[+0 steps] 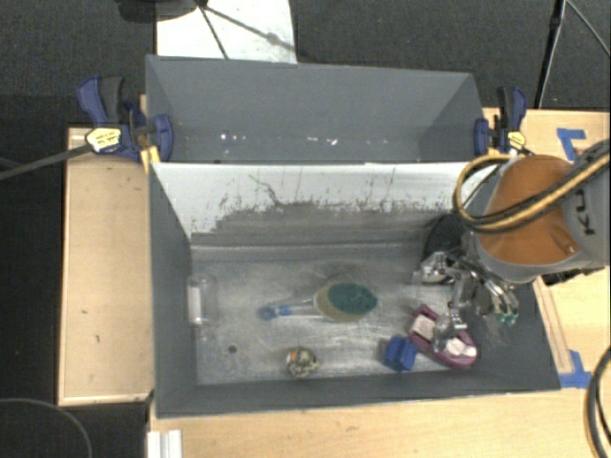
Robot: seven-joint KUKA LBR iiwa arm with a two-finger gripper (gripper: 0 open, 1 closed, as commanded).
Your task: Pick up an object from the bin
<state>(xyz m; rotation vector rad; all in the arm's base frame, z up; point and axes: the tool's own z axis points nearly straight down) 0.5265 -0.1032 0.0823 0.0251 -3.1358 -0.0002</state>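
My gripper [456,311] hangs at the bin's [286,246] right end, over a purple-and-white piece [447,343] beside a blue block [399,353]; its opening I cannot tell.

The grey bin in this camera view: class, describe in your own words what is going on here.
A robot arm reaches into the bin from the right. Its gripper hangs low over the front right corner, just above a purple and white thing with a small blue piece beside it; nothing looks lifted yet. A round green brush with a blue handle lies mid-floor, a mottled ball near the front wall, a clear tube at the left.
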